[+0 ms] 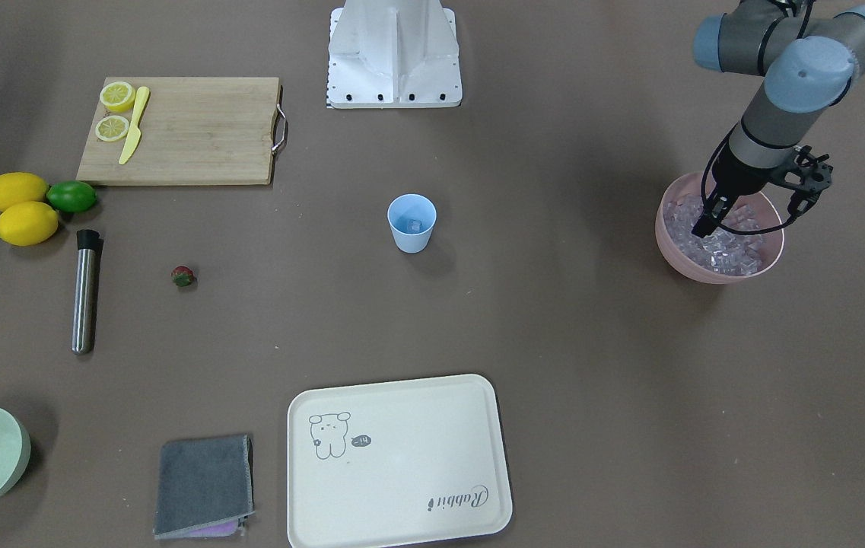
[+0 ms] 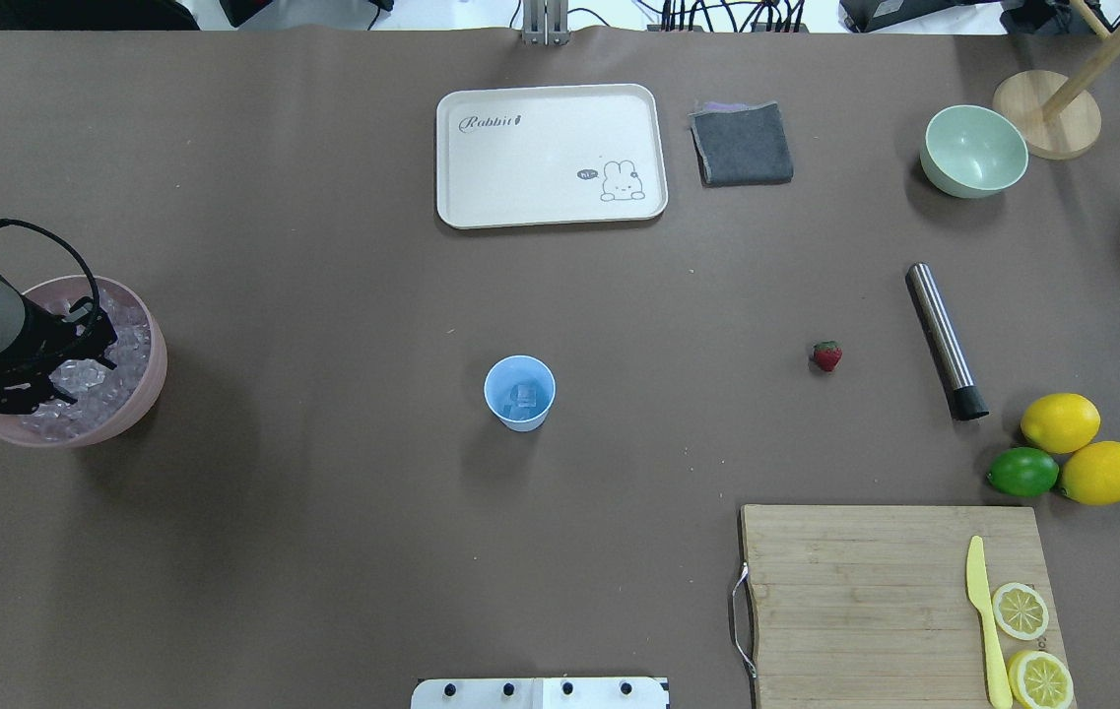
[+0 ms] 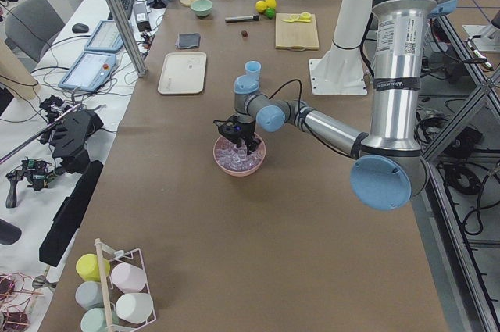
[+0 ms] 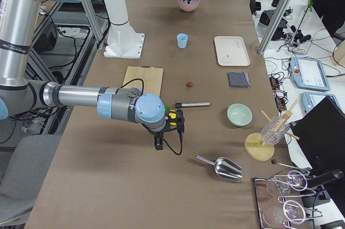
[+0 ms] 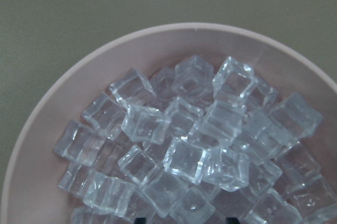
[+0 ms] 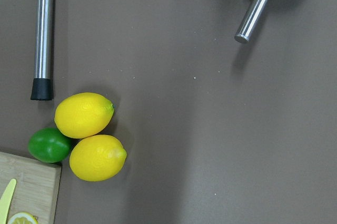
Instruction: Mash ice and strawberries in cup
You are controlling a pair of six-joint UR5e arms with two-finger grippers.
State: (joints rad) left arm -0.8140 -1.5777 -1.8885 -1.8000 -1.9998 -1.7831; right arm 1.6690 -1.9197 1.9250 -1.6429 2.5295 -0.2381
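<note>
**Operator:** Where is my left gripper sitting?

**Spotter:** Your left gripper point(image 2: 52, 372) hangs inside the pink bowl point(image 1: 706, 274), pointing down. Its jaws are apart and the tips are just above the ice point(image 5: 184, 161). You have nothing clamped that I can see. The cubes lie heaped under it, and they fill the wrist camera's view.

**Operator:** And the cup from there?

**Spotter:** The cup point(image 1: 411, 236) stands upright on the table point(image 1: 554, 320), well apart from that gripper, off toward the robot's right. One clear piece of ice rests in its bottom. The strawberry point(image 1: 182, 276) lies on the table farther out the same way, beyond the cup, touching nothing.

**Operator:** What about the right side?

**Spotter:** Your right gripper point(image 4: 164, 132) hovers above the table, far from the bowl and the cup. Only the side camera shows it, and its jaws are apart. Beneath its wrist camera you have the lemons point(image 6: 84, 115) and a lime point(image 6: 48, 145) touching one another. The corner of the cutting board point(image 6: 31, 187) is just beside the lime. A steel muddler point(image 6: 43, 34) lies flat near the fruit, its black end toward the lemons. The handle of a metal scoop point(image 6: 255, 10) shows well apart on the other side.
</note>
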